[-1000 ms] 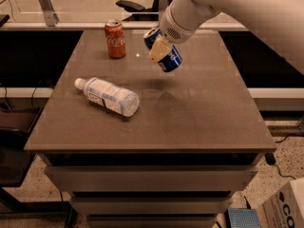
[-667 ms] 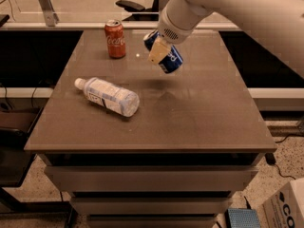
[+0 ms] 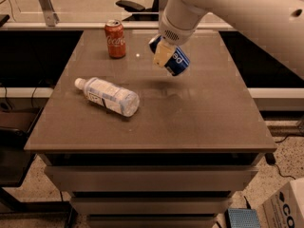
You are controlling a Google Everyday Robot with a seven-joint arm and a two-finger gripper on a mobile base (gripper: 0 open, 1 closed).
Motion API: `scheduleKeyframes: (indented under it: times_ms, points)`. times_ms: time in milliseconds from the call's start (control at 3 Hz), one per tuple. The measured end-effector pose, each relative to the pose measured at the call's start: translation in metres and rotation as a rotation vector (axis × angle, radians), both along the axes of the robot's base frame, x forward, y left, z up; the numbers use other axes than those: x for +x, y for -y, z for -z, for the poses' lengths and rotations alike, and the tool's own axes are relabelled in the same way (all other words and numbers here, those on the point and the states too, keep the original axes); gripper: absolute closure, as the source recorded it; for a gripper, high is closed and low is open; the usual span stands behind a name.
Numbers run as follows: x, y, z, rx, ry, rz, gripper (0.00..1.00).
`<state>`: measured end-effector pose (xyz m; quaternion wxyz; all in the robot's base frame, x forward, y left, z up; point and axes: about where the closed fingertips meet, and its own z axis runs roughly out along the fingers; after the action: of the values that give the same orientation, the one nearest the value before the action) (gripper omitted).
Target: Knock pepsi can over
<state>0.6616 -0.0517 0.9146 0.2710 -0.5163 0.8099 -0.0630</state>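
The pepsi can is dark blue with white lettering. It hangs tilted just above the back middle of the table, top end toward the upper left, with a faint shadow on the tabletop beneath it. My gripper comes down from the white arm at the upper right and is shut on the can. One cream finger lies across the can's left side; the other is hidden behind it.
A red Coca-Cola can stands upright at the back left of the brown table. A clear plastic bottle with a white cap lies on its side left of centre. A cardboard box sits on the floor at lower right.
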Motion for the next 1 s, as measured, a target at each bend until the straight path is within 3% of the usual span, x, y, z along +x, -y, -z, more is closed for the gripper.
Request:
scheduleKeyframes:
  times_ms: [1000]
  points:
    - [-0.013, 0.019, 0.007, -0.055, -0.104, 0.06, 1.0]
